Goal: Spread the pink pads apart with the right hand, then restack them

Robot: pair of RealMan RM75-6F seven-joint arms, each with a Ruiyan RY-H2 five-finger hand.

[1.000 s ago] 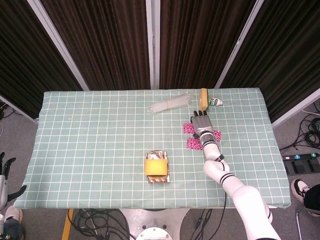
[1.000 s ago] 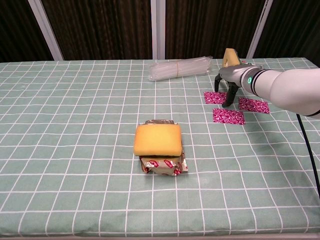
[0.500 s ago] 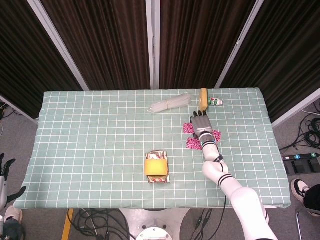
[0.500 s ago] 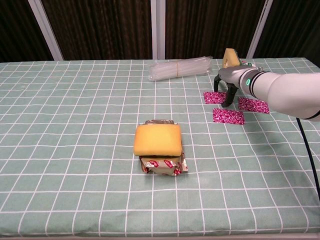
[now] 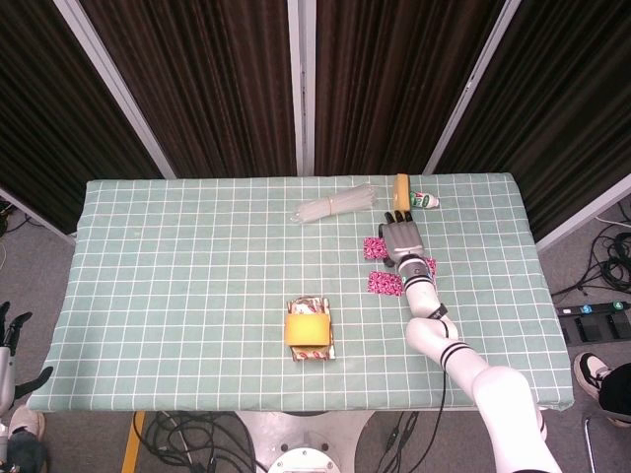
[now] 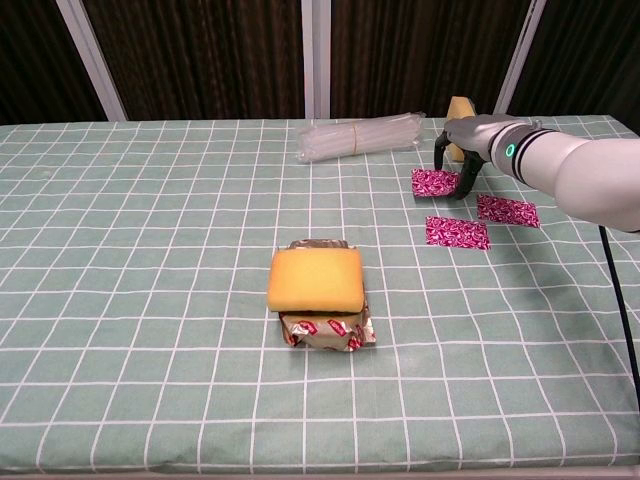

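Three pink patterned pads lie at the table's right side. My right hand (image 6: 462, 150) reaches over the far one (image 6: 433, 183) and pinches its right edge between fingertips; that pad looks raised off the cloth. In the head view the same hand (image 5: 401, 239) covers that pad's (image 5: 373, 246) right part. A second pad (image 6: 457, 232) lies flat nearer me, also seen in the head view as a pad (image 5: 385, 285). A third pad (image 6: 507, 210) lies to the right, half hidden by my wrist in the head view. My left hand (image 5: 12, 340) is beside the table's left edge, fingers apart, holding nothing.
A yellow sponge (image 6: 315, 279) sits on a foil packet (image 6: 328, 330) at the table's middle front. A clear plastic bundle (image 6: 360, 135) lies at the back. A yellow block (image 5: 400, 190) and a small bottle (image 5: 426, 200) stand just behind my right hand.
My right hand has shifted toward the back of the table, and the far pink pad has moved with it and come up off the cloth. The other two pads stay put.
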